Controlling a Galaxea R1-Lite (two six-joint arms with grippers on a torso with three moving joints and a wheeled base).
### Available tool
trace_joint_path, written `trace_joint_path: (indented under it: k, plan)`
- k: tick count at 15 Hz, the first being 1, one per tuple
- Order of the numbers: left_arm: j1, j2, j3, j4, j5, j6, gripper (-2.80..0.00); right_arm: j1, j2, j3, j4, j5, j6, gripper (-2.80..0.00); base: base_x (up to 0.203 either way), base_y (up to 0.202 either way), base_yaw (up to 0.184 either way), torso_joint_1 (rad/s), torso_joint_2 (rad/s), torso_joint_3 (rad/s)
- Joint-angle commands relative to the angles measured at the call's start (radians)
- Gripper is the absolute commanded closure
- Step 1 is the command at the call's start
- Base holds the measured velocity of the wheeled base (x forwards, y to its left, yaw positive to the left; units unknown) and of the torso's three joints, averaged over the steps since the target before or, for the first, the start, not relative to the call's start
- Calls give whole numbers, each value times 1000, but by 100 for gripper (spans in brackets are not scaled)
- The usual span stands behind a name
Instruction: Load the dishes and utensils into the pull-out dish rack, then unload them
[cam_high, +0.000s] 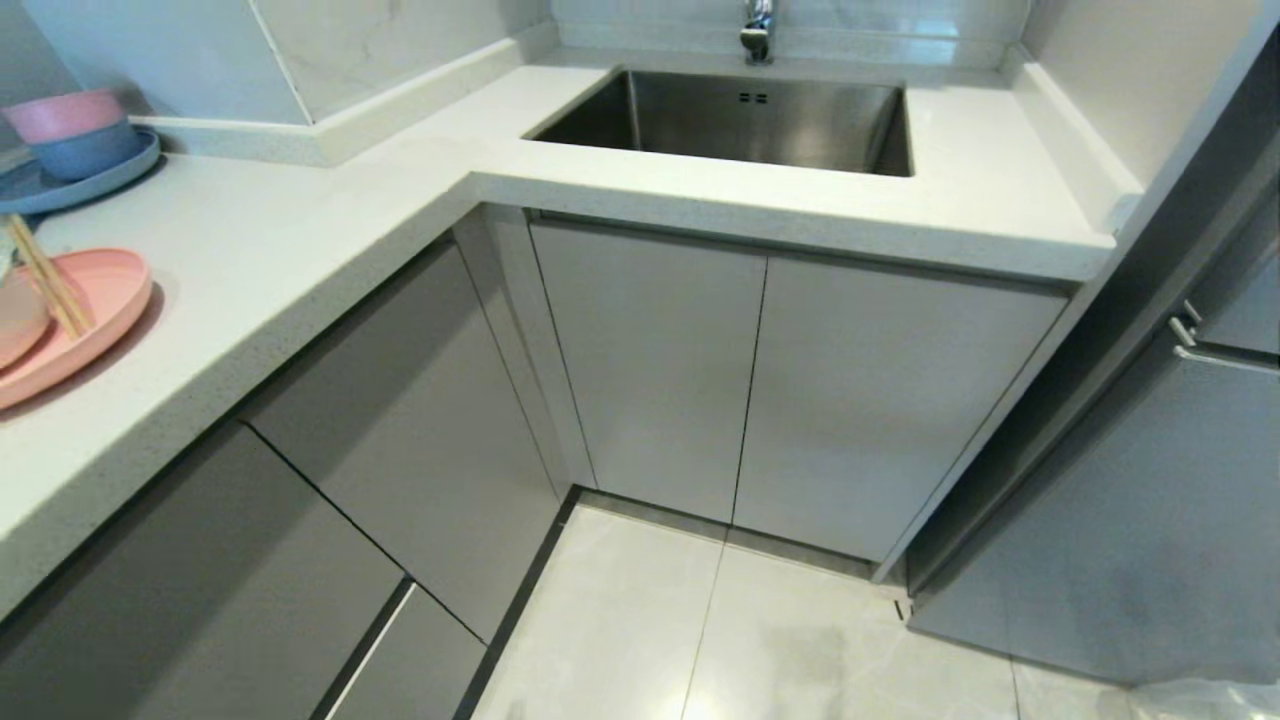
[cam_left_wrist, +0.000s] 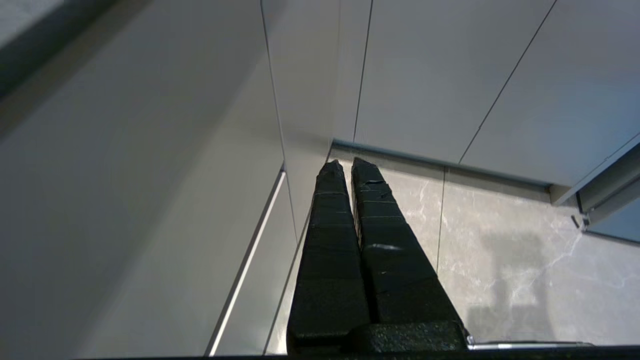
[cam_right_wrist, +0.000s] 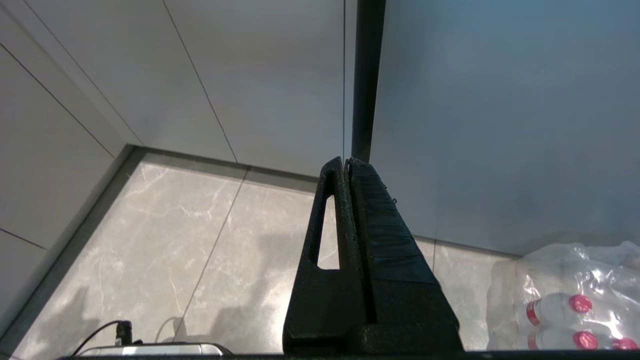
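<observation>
The head view looks steeply down from above counter height into an L-shaped kitchen corner: sink (cam_high: 740, 120) at 12 o'clock, pale cabinet doors (cam_high: 760, 390) at centre, tiled floor (cam_high: 760, 640) at 6 o'clock. Each wrist view looks from low down along its own closed fingers, the left gripper (cam_left_wrist: 346, 162) and the right gripper (cam_right_wrist: 345, 161), toward the same doors and floor, at closer range.

I find no writing, brand, number or sign that I can read anywhere; the clear plastic-wrapped pack of red-capped bottles (cam_right_wrist: 565, 300) on the floor shows no legible label.
</observation>
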Motion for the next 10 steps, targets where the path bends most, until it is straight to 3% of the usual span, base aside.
trace_joint_path:
  k: [1, 10]
  plan:
    - [0, 0, 0, 1, 0, 0, 0, 0, 0, 2, 0, 0, 0, 0, 0, 0, 0, 2, -1, 199]
    - [0, 0, 0, 1, 0, 3, 0, 0, 0, 2, 0, 0, 0, 0, 0, 0, 0, 1, 1, 208]
